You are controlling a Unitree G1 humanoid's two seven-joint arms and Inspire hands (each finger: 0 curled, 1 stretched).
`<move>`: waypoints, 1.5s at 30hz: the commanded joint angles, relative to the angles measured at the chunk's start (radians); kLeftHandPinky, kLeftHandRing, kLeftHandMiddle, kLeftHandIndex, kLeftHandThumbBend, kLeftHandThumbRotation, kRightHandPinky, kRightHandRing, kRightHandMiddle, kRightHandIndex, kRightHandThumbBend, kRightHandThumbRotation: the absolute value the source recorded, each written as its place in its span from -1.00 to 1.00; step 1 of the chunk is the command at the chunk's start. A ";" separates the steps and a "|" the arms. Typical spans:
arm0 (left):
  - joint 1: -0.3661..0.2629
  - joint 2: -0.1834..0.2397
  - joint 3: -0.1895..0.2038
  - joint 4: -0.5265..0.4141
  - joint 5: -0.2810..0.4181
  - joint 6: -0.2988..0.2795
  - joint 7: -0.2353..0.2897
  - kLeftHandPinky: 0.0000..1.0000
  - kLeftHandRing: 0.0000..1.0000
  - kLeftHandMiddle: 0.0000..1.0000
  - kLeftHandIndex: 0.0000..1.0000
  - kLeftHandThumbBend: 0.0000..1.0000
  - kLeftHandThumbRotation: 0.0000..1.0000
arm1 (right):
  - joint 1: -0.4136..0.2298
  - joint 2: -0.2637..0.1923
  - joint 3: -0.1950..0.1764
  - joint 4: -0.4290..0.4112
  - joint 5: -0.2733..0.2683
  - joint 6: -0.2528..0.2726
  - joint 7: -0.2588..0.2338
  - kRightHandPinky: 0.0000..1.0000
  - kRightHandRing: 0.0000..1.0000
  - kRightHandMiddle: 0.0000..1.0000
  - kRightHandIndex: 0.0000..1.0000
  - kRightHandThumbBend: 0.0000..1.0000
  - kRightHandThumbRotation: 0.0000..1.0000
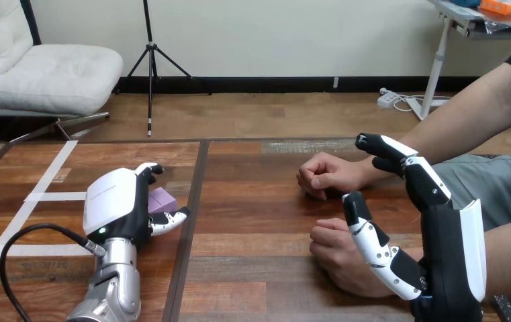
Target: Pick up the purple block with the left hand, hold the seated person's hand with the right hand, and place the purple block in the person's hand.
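Observation:
The purple block lies on the wooden table at the left. My left hand rests over it, fingers curled above it and thumb below, closing round it; part of the block is hidden under the palm. At the right my right hand is raised on edge and open, fingers pointing away from me. Its thumb reaches out above the person's nearer hand, a loose fist on the table. The person's farther hand, also a fist, rests just left of my right fingertips.
White tape lines cross the table's left part. A dark seam runs down the table just right of my left hand. The person's forearms come in from the right edge.

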 commanded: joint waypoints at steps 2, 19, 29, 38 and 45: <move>-0.066 0.002 0.011 0.006 -0.013 -0.037 0.030 0.31 0.26 0.20 0.35 0.20 -0.95 | -0.032 0.006 -0.010 -0.053 0.006 0.002 -0.004 0.48 0.57 0.52 0.49 -0.24 -0.16; -0.059 0.005 0.006 0.016 -0.017 -0.069 0.068 0.17 0.04 0.03 0.21 0.15 -1.00 | -0.030 0.006 -0.008 -0.056 0.021 0.005 0.003 0.49 0.57 0.52 0.48 -0.24 -0.20; -0.055 0.005 0.008 0.018 -0.020 -0.071 0.072 0.17 0.04 0.01 0.21 0.16 -1.00 | -0.032 0.002 -0.007 -0.054 0.032 0.004 0.009 0.51 0.57 0.52 0.48 -0.23 -0.24; -0.051 0.009 0.005 0.018 -0.017 -0.079 0.076 0.15 0.03 0.02 0.22 0.17 -1.00 | -0.031 0.001 -0.008 -0.057 0.033 0.006 0.012 0.51 0.57 0.52 0.48 -0.23 -0.24; -0.045 0.010 0.009 0.018 -0.021 -0.089 0.079 0.14 0.03 0.02 0.23 0.18 -1.00 | -0.028 0.001 -0.008 -0.063 0.032 0.012 0.015 0.50 0.57 0.52 0.49 -0.23 -0.21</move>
